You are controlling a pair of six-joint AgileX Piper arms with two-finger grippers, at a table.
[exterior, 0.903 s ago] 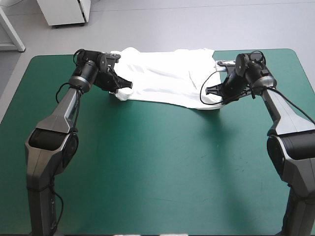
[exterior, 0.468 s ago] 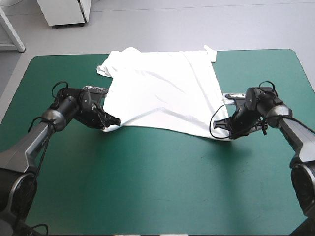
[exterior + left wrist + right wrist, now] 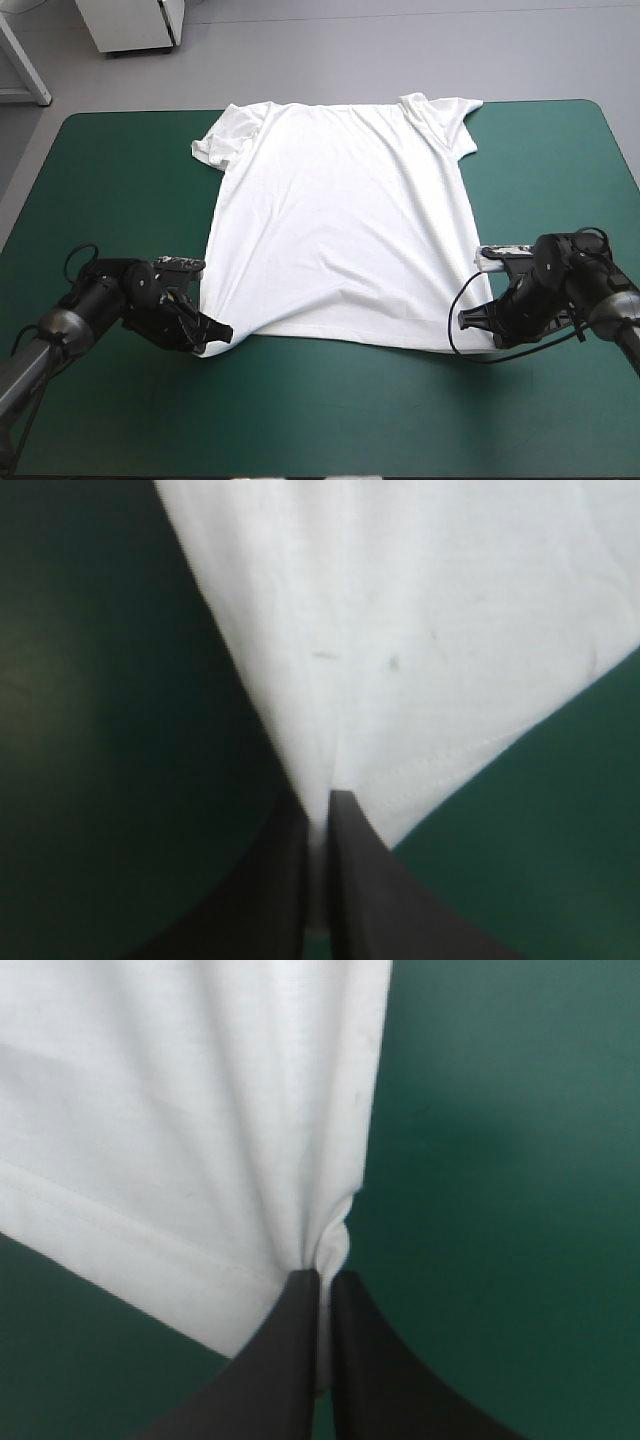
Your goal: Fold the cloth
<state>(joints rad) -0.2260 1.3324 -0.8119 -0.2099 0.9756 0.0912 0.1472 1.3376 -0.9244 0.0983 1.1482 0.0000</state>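
This looks like a lab or workshop. A white cabinet [image 3: 130, 25] stands on grey floor [image 3: 400, 50] beyond the table [image 3: 330, 420], far left.

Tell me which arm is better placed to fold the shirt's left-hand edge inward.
Probably the left: the left gripper is shut on the T-shirt at the hem corner on that side, while the right gripper holds the opposite corner.

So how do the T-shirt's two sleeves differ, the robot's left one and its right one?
The left sleeve is bunched and creased, close against the T-shirt's body; the right sleeve lies flatter and spreads outward. The right sleeve reaches closer to the table's far edge than the left sleeve. Both lie on the teal-green cover, far from the left gripper and right gripper, which are shut on the hem corners.
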